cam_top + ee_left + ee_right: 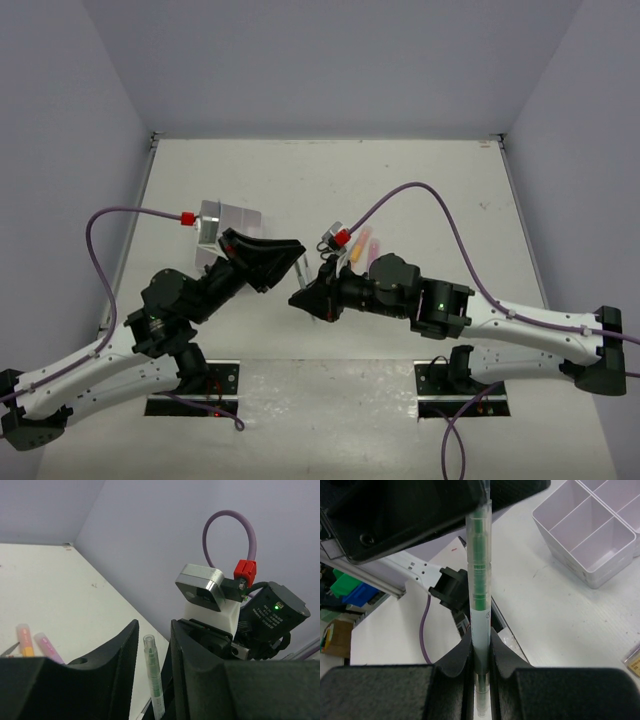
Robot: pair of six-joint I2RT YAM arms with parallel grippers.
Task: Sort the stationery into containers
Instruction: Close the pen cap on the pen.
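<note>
A clear pen with a green core [480, 580] stands between both grippers above the table. My right gripper [481, 645] is shut on its lower barrel. My left gripper [154, 630] is open, its jaws on either side of the pen's [153, 675] upper end with a gap on each side. In the top view the two grippers, left [290, 258] and right [300, 297], meet at the middle of the table. The clear organiser box [590, 535] sits to the left behind them [230, 220], its compartments showing empty in the right wrist view.
Pink and orange markers [362, 245] lie just behind the right wrist and also show in the left wrist view [23, 640]. A small tan piece [632, 660] lies at the right edge of the right wrist view. The right arm's camera block [202, 587] faces the left gripper closely.
</note>
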